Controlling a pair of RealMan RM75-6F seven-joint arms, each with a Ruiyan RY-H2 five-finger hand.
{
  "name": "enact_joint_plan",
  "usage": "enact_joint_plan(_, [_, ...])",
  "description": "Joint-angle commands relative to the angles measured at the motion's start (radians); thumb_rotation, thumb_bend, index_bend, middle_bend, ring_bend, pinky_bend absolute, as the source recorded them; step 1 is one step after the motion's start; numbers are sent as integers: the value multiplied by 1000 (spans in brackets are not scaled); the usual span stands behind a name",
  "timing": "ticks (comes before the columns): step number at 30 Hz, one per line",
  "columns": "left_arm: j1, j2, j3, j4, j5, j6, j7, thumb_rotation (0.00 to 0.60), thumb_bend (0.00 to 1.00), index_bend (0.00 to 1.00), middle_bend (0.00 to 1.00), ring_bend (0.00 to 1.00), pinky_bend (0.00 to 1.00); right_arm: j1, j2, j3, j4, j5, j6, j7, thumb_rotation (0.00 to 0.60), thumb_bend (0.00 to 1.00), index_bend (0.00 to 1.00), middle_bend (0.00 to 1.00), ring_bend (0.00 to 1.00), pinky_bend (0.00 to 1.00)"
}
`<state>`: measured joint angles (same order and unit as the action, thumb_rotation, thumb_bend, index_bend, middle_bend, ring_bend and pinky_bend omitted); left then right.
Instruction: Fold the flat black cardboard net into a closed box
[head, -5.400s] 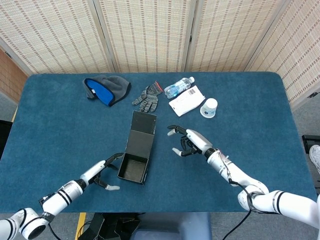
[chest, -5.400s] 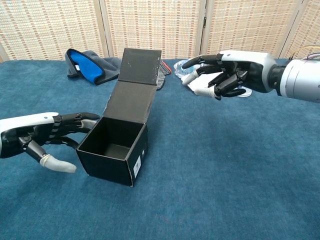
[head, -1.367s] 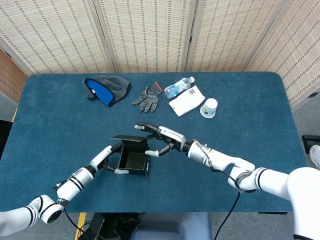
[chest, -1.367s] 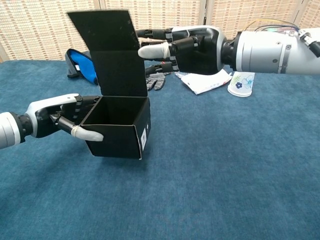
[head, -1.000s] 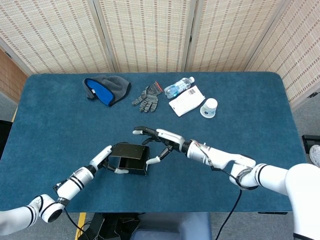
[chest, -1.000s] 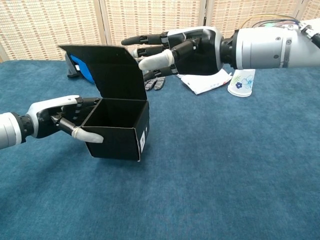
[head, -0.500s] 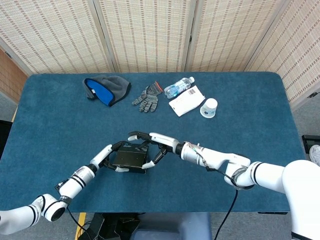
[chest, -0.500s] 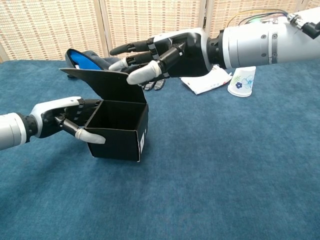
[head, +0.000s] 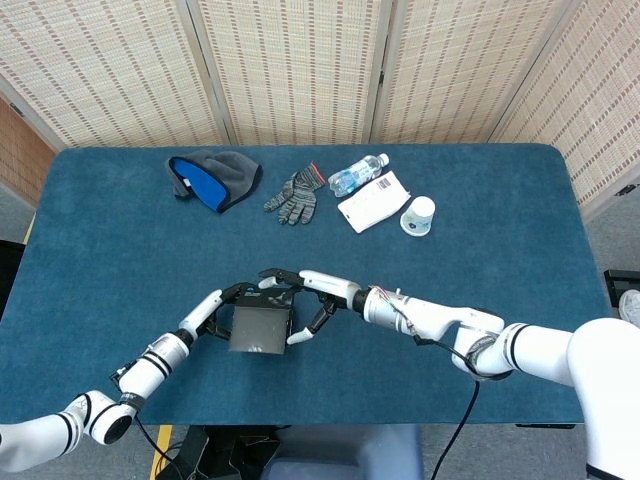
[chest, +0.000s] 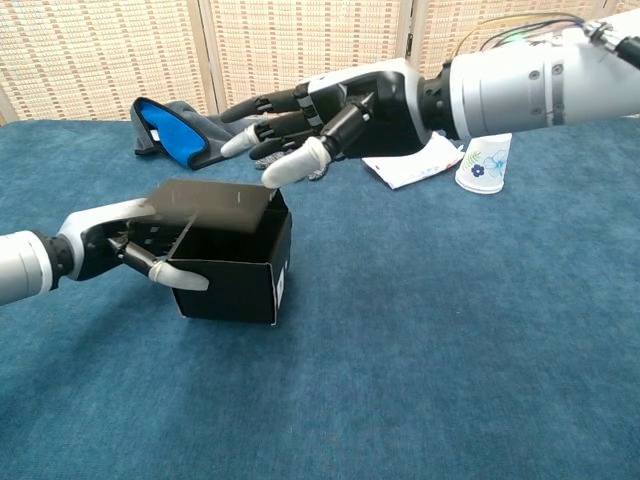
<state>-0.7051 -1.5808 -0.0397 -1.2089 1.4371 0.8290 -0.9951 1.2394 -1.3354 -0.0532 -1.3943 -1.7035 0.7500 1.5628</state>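
With our left hand gripping the black box at the table's near left and our spread, empty right hand above its nearly closed lid, pressing off-centre could buckle it.

You had one black box on the table, and two hands by it, the left hand and the right hand. There was one hat, one glove, one bottle, one white packet and one paper cup.
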Motion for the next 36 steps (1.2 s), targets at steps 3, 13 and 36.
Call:
enact_joint_plan(3, [6, -7, 1, 6, -2, -5, 3, 600, 77, 291, 364, 239, 235, 1, -1, -13, -3, -1, -3, -9, 600, 98, 0, 66, 41, 156])
enact_joint_plan(13, [16, -34, -29, 0, -49, -4, 100, 600, 77, 291, 364, 239, 237, 25, -51, 63, -6, 147, -126, -224, 600, 93, 0, 118, 72, 164])
enact_joint_plan(36, [64, -92, -137, -63, -250, 0, 389, 600, 77, 153, 279, 147, 234, 63, -162, 133, -42, 651, -176, -1267, 600, 110, 120, 186, 126, 208])
